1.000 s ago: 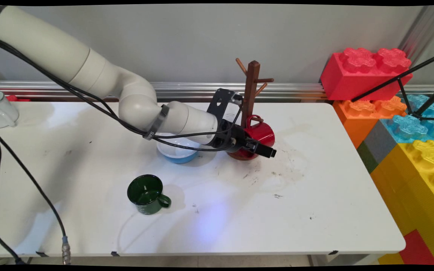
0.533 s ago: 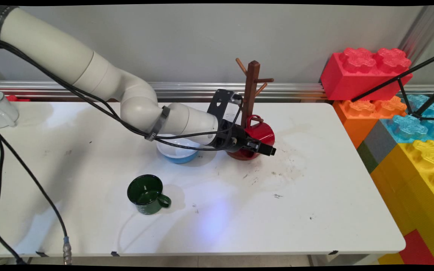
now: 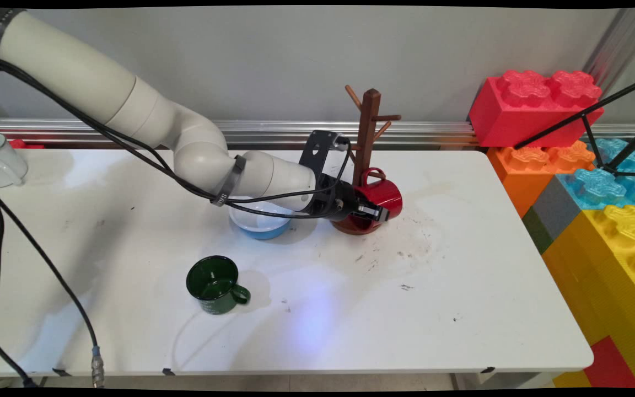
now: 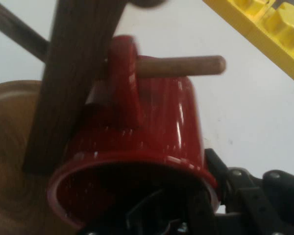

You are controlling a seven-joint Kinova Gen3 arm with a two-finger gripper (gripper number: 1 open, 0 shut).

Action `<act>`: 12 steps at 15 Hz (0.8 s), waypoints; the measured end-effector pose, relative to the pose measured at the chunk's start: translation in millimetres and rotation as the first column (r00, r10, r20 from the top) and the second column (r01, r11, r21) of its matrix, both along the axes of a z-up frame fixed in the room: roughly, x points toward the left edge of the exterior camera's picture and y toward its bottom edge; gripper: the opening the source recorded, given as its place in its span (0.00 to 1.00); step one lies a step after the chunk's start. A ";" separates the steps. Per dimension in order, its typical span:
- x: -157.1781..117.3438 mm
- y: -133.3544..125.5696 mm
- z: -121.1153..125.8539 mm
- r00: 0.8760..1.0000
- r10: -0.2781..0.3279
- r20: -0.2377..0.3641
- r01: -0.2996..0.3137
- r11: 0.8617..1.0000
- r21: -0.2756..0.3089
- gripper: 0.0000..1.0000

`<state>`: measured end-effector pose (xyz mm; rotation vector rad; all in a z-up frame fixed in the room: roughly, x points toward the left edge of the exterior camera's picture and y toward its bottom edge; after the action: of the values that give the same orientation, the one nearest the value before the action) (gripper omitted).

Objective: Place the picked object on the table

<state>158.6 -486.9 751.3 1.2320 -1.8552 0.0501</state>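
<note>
Red mug (image 3: 388,194) hangs tipped on the wooden mug tree (image 3: 370,124) at the far middle of the table (image 3: 461,309), and from my end the hand view shows one peg (image 4: 186,66) run through its handle, with the body leaning against the post. My gripper (image 3: 378,212) is at the mug's mouth: one finger sits inside the rim and the other lies against the outer wall, so I read them as pinching that wall. The mug's lower edge hangs just above the tree's round base (image 3: 350,226). A white and blue bowl (image 3: 259,223) sits just beside the base under my forearm, and a green mug (image 3: 215,284) stands well apart, nearer me.
</note>
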 end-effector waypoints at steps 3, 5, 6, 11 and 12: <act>2.0 0.8 0.0 1.000 0.010 -0.006 -0.010 1.000 0.007 0.00; 3.0 2.3 0.5 1.000 0.010 -0.012 -0.010 1.000 0.011 0.00; 3.5 3.2 0.8 1.000 0.009 -0.014 -0.009 1.000 0.013 0.00; 3.9 8.1 7.8 0.999 -0.010 -0.049 0.011 1.000 0.015 0.00; 3.6 8.7 9.5 0.998 -0.014 -0.056 0.015 1.000 0.015 0.00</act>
<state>162.1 -478.2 760.8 1.2182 -1.8192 -0.0061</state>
